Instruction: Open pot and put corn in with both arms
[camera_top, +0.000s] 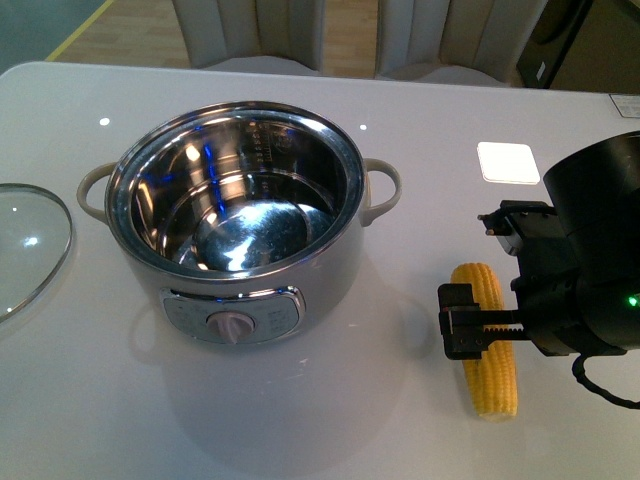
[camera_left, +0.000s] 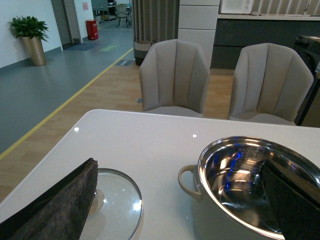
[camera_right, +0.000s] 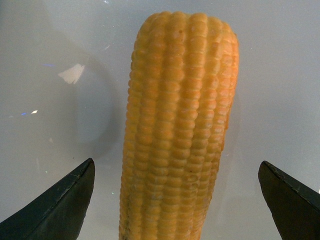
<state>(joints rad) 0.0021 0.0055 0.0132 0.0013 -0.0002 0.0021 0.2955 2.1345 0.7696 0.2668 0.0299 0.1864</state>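
- Logged the pot (camera_top: 235, 220) at centre-left of the front view, uncovered, steel bowl empty.
- Found its glass lid (camera_top: 25, 245) flat on the tabletop (camera_top: 400, 430) at the far left edge of frame.
- Recorded the corn (camera_top: 485, 340) at lower right of the front view, flat on the tabletop, well apart from the pot.
- Noted the right hand (camera_right: 175, 202) astride the cob with fingers spread wide, clear of the kernels on both sides and clamping nothing.
- Noted the left hand (camera_left: 175, 215) held high and level, back from the lid and pot, fingers apart and empty.
- Judged the step in hand as closing on the cob, with the carry over the rim yet to come.
- Flagged as risks:
  - a roll or squirt sideways on the glossy tabletop, should one finger meet the round cob first;
  - a tilt in the grip, should the pinch land off the cob's middle;
  - a knock against the tall rim or the near loop handle (camera_top: 385, 190), should the lift be too low.
- Counted bare tabletop between cob and pot as open room for the carry.
- Placed a white square pad (camera_top: 508, 162) at upper right, outside that path.
- Could not see the tabletop's near edge below the cob.
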